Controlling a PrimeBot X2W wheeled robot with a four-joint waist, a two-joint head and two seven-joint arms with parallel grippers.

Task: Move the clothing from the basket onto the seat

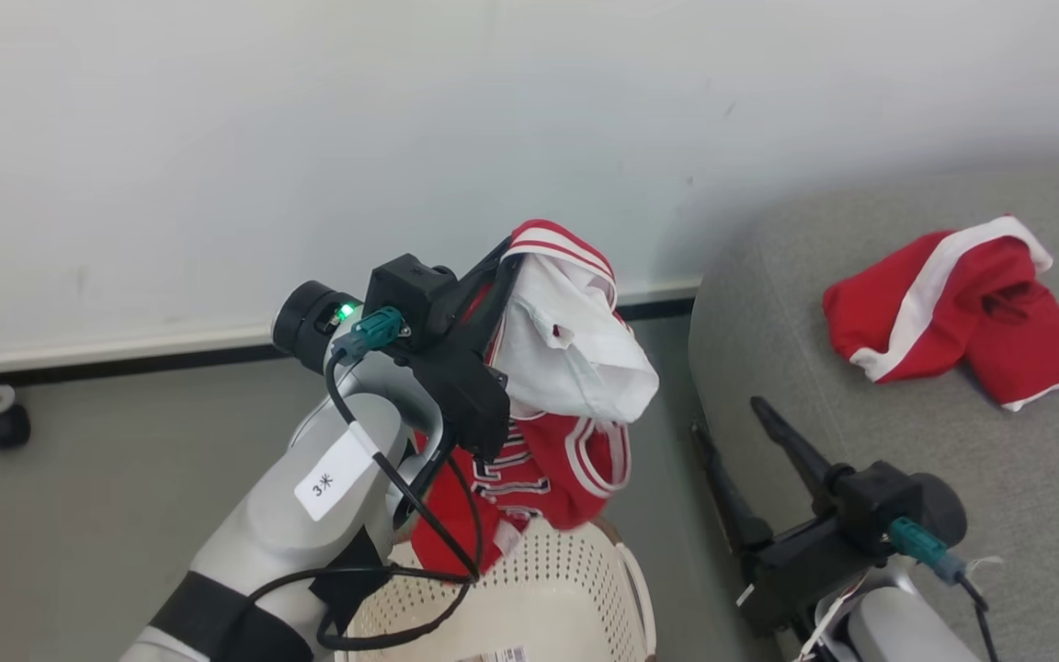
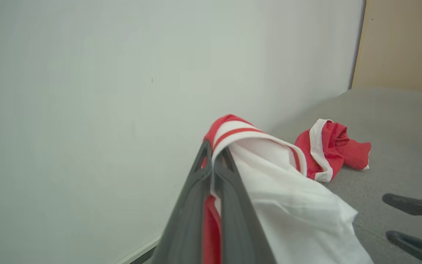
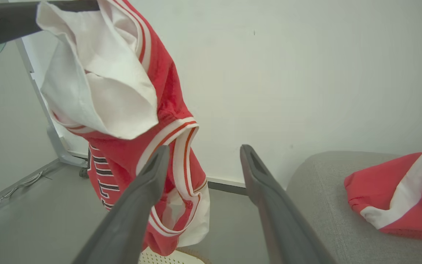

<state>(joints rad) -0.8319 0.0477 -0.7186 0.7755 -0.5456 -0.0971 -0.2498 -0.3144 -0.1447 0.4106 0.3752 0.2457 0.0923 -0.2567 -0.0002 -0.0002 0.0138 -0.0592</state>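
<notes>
The left pincer (image 1: 506, 257) is clamped on the lettered red jersey (image 1: 575, 460), which hangs over the basket (image 1: 557, 588). The right pincer (image 1: 724, 416) is spread wide and empty beside the seat (image 1: 952, 515), where another red garment (image 1: 952, 313) lies.

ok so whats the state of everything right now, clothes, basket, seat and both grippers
left gripper, shut on the lettered jersey
right gripper, open, holding nothing
lettered jersey, hanging bunched above the basket, not yet over the seat
second red garment, lying crumpled on the seat
basket, upright below the jersey
seat, one garment on it
</notes>
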